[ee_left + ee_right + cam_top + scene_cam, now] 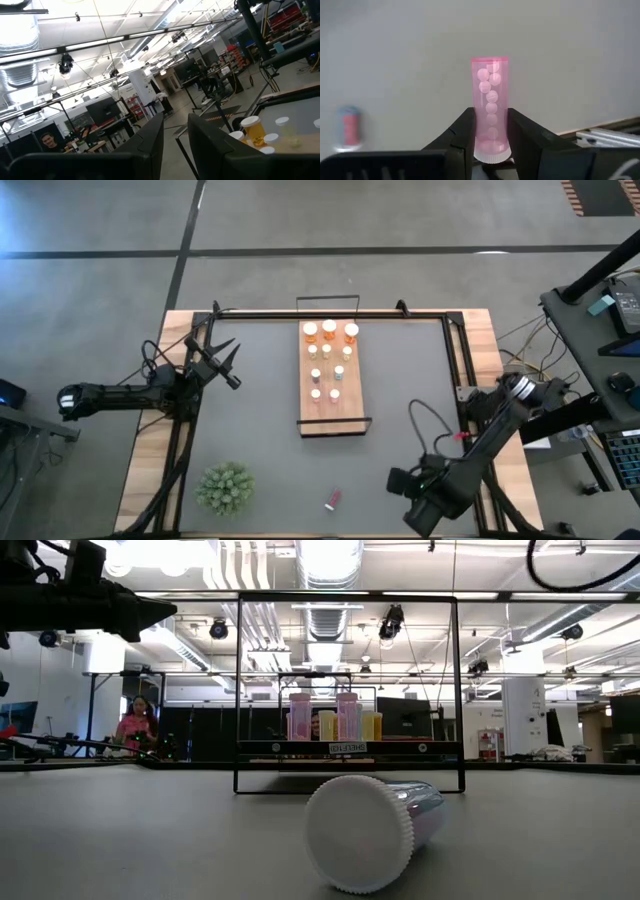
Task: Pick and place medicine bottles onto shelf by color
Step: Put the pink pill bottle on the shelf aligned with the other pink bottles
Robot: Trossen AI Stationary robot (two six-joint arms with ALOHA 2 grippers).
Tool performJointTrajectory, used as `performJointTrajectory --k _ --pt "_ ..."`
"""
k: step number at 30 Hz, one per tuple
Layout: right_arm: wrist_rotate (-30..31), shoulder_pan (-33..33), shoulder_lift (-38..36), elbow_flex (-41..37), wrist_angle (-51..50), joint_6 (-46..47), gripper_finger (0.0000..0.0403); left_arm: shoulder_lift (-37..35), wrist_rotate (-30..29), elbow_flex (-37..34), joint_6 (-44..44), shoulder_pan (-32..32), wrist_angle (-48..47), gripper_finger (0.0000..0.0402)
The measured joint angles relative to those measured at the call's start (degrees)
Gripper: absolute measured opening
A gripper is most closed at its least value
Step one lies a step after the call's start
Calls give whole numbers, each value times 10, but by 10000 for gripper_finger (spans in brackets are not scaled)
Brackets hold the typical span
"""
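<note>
Pink, see-through plastic, packed with round pale pills: that slim medicine bottle [490, 107] sits clamped between my right gripper's [490, 137] two dark fingers [462, 135], which press its sides just above the ribbed white cap. The bottle's closed end points away from my wrist toward the grey tabletop [395, 60]. From above, my right arm reaches in from the table's right edge, elbow bent back toward its base and the wrist folded low over the near right part of the table, so the right gripper [405, 480] hangs close to the front edge.

Just beside it, another small pink-red bottle with a white cap [332, 499] lies on its side on the grey surface; the low view shows its ribbed cap [358, 832] facing the camera. A green spiky plant [225, 486] stands near the front left corner.

Farther back in the middle lies the long light-wood shelf board with thin black wire ends [352, 402], carrying upright white-capped bottles, the wider orange ones [330, 331] in a row at its far end and slimmer ones nearer.

My left arm stretches along the left edge, its left gripper [226, 360] open and empty, raised off the table and aimed toward the shelf.
</note>
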Motion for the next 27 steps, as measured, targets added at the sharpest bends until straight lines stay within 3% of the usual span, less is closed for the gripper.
performJointTrajectory --k 8,14,23,27 --pt "66 -35 -113 -1 -55 17 86 0 0 0 0 0 0 72" --pt "109 -103 -199 -14 -89 -13 82 0 0 0 0 0 0 72" --pt "124 -274 -315 -90 -85 -75 80 0 0 0 0 0 0 72" --pt "75 -367 -368 -142 -15 -142 80 0 0 0 0 0 0 72"
